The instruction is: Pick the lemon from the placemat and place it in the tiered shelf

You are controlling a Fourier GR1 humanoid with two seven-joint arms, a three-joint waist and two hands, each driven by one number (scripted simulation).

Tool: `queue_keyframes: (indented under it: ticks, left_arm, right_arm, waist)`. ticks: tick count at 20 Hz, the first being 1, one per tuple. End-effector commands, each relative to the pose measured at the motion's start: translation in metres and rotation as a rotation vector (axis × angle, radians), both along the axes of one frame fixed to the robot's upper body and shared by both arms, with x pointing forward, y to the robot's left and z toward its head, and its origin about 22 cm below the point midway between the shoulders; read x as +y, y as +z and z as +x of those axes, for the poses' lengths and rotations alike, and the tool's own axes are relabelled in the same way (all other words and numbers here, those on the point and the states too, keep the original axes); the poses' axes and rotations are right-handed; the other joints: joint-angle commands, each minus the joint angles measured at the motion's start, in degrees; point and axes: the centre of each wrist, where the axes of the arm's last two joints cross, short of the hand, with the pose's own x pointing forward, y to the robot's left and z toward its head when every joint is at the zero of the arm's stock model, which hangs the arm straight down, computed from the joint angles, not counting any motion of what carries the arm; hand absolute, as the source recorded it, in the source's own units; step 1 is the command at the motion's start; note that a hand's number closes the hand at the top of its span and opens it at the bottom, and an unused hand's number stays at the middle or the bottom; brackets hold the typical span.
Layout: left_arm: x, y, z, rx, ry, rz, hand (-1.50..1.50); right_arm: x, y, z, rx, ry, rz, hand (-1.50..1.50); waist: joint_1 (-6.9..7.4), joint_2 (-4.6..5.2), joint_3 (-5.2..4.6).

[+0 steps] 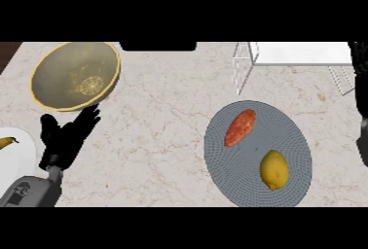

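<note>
Head view: lemon (274, 169) lies on the grey placemat (230, 160), well right of the left hand (66, 136), which is held open, fingers straight, above the table (158, 136). Right hand (361, 141) only a dark sliver at the edge; state cannot tell. Lemon likely light, stiff, smooth-skinned; grasp across its narrow middle. Tiered shelf (287, 53) beyond

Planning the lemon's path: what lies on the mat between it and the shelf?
A reddish sweet potato lies on the grey placemat, partly between the lemon and the white shelf. Otherwise only bare counter shows.
</note>
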Motion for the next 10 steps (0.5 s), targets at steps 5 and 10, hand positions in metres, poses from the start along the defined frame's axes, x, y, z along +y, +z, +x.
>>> queue_keyframes:
  ticks: [5, 10]
  left_arm:
    - [-0.012, 0.02, 0.008, -0.259, 0.041, 0.084, 0.0]
    - [-0.007, 0.026, 0.005, -0.275, 0.032, 0.083, 0.0]
  right_arm:
    - [-0.02, -0.078, -0.064, 0.214, -0.34, 0.39, -1.5]
    - [-0.068, -0.151, -0.128, 0.462, -0.785, 0.194, 1.5]
  waist:
    - [-5.48, -2.59, -0.81]
    - [-6.88, -0.36, -1.46]
